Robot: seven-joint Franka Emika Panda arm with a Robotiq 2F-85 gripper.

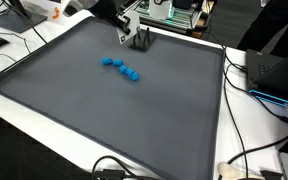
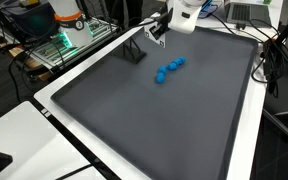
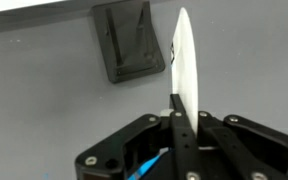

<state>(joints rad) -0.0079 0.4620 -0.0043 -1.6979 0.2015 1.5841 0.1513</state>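
Note:
My gripper (image 3: 177, 110) is shut on a thin white flat piece (image 3: 182, 55), which I see edge-on, standing upright between the fingers. Just beyond it in the wrist view a small black slotted stand (image 3: 129, 40) rests on the grey mat. Both exterior views show the gripper (image 1: 125, 27) (image 2: 156, 30) hovering at the far end of the mat, close beside the black stand (image 1: 141, 40) (image 2: 134, 52), with the white piece (image 1: 127, 21) in its grip. A blue knobbly toy (image 1: 122, 68) (image 2: 169, 69) lies on the mat a short way off.
The dark grey mat (image 1: 104, 120) (image 2: 164, 130) covers a white table. Cables (image 1: 246, 150) run along one side of the table, near a black device (image 1: 274, 72). Electronics with green lights (image 2: 64, 42) stand beyond the mat's edge.

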